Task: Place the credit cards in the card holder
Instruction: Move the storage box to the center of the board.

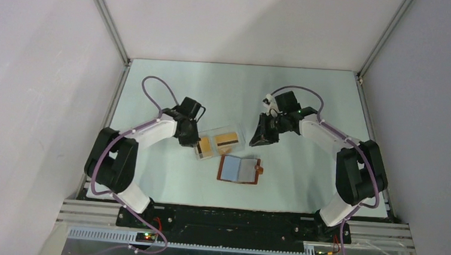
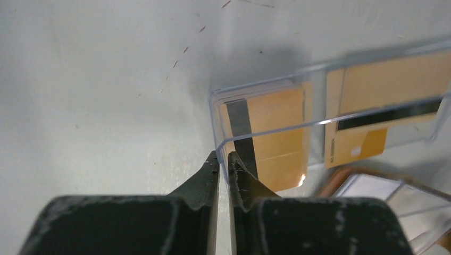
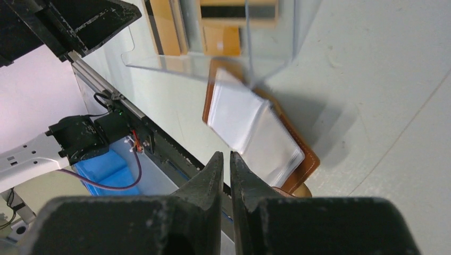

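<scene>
Several orange-gold credit cards (image 1: 216,143) lie inside a clear plastic box (image 1: 239,132) at mid table; dark stripes show on two in the left wrist view (image 2: 276,119). The brown card holder (image 1: 239,170) lies open just in front of the box, grey-blue pockets up, and shows in the right wrist view (image 3: 255,133). My left gripper (image 1: 189,140) is shut on the box's left corner wall (image 2: 222,157). My right gripper (image 1: 262,138) hovers off the box's right end, jaws together and empty (image 3: 226,155).
Grey walls and aluminium frame posts (image 1: 107,20) enclose the table on three sides. The arm bases and a black rail (image 1: 234,221) run along the near edge. Bare table surface lies behind the box and to the right of the card holder.
</scene>
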You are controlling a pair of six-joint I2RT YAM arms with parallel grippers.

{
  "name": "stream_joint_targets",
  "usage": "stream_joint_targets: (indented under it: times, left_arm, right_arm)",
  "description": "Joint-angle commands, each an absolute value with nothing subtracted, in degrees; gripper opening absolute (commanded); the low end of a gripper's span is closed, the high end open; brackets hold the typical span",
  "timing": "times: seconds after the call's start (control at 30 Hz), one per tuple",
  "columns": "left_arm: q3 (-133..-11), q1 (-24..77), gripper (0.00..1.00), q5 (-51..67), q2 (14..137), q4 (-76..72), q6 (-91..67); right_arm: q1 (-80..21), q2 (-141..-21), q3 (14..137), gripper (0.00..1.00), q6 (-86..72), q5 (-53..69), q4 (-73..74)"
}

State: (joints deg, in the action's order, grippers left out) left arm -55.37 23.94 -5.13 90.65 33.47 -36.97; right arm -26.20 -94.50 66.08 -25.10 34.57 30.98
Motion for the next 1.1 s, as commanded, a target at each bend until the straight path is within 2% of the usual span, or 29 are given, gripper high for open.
stream_joint_targets:
  times: [0.0,0.07,0.17,0.23,0.3,0.4,0.57,0.77,1.07]
  left_arm:
    - [-59.29,23.85,0.11,-4.63,91.82,32.80,-29.58]
    - [-61.13,23.88,0.13,-5.37,92.13,32.82,-27.80]
    - [-62.50,23.85,0.34,-6.74,91.82,33.43,-26.88]
    - [-63.06,23.84,0.41,-7.03,90.34,33.96,-27.59]
    - [-63.25,23.86,0.43,-6.51,87.88,34.15,-28.85]
    - [-63.57,23.99,0.44,-3.29,84.14,34.08,-31.31]
    - [-65.19,25.45,0.45,5.16,85.15,33.27,-34.49]
    - [-63.77,28.63,0.47,10.29,91.03,25.62,-41.32]
    - [-63.57,32.58,0.47,3.08,96.07,23.01,-43.70]
  right_arm:
    - [-24.38,-96.05,69.42,0.14,-23.16,36.18,29.76]
    - [-23.80,-96.78,69.89,0.14,-23.03,36.54,29.69]
    - [-23.49,-97.52,70.83,0.16,-22.95,36.78,29.40]
    - [-23.50,-98.32,71.92,0.19,-22.83,36.68,29.58]
    - [-23.48,-98.90,72.58,0.24,-22.65,36.47,29.94]
    - [-23.53,-99.64,72.91,0.32,-22.44,36.22,30.12]
    - [-23.62,-102.14,73.17,0.44,-22.64,35.94,29.65]
    - [-24.14,-105.32,73.38,0.47,-23.27,36.26,28.25]
    - [-24.17,-108.33,74.38,0.46,-23.51,37.42,27.71]
